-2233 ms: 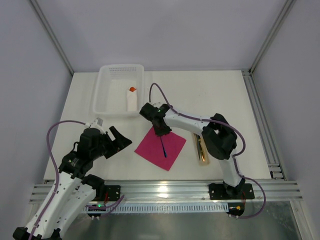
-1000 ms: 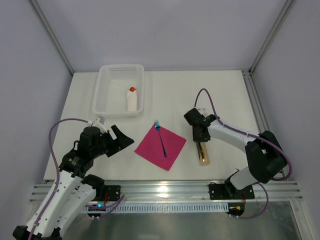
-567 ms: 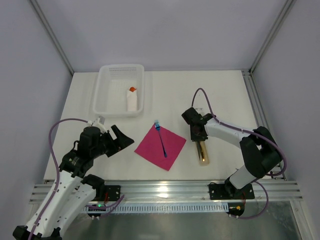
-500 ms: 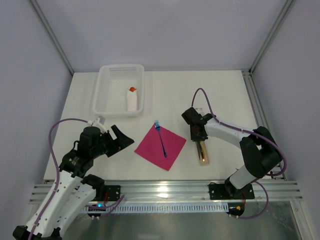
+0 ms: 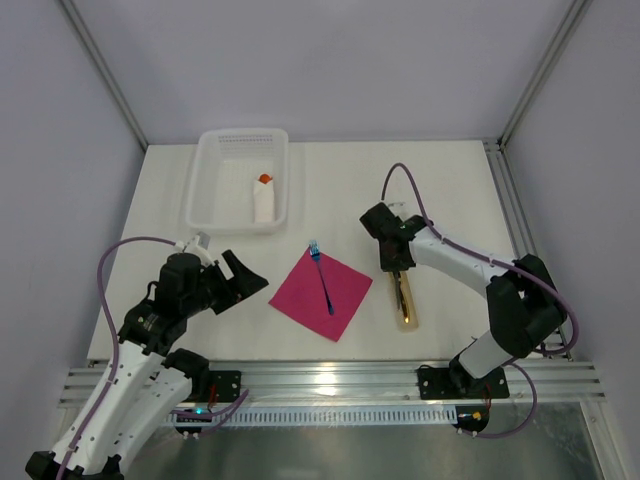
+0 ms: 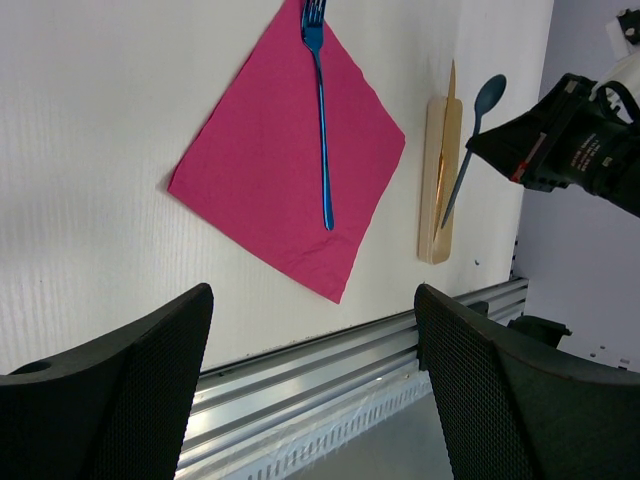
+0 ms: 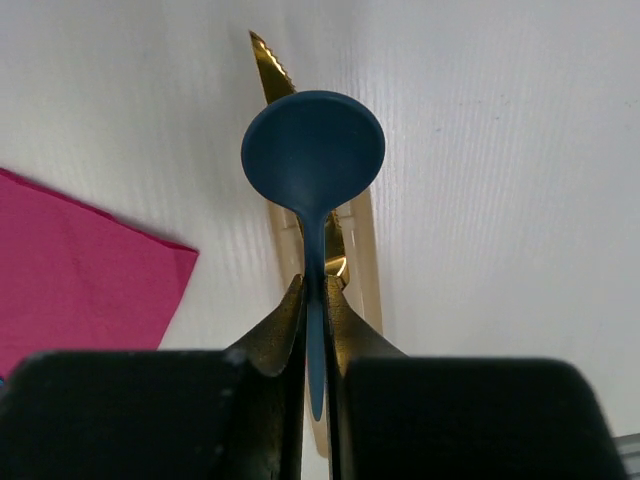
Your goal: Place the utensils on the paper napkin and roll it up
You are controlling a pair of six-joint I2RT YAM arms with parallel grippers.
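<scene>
The pink paper napkin [image 5: 345, 300] [image 6: 270, 170] lies flat near the table's front, with the blue fork [image 5: 323, 275] [image 6: 322, 130] across it. My right gripper [image 5: 394, 264] [image 7: 315, 285] is shut on the handle of the blue spoon [image 7: 313, 150] [image 6: 470, 150] and holds it just above the table, right of the napkin. Under the spoon, the thin yellow-orange knife [image 7: 268, 65] rests on a long beige strip [image 5: 404, 300]. My left gripper [image 5: 248, 278] [image 6: 312, 300] hangs open and empty left of the napkin.
A white basket [image 5: 200, 190] stands at the back left with a white roll with an orange tip [image 5: 263, 200] in it. A metal rail [image 5: 330, 378] runs along the table's front edge.
My right arm left the napkin, where the fork now lies, went right to the beige strip, shut on the spoon and raised it a little. The left arm stayed still.
</scene>
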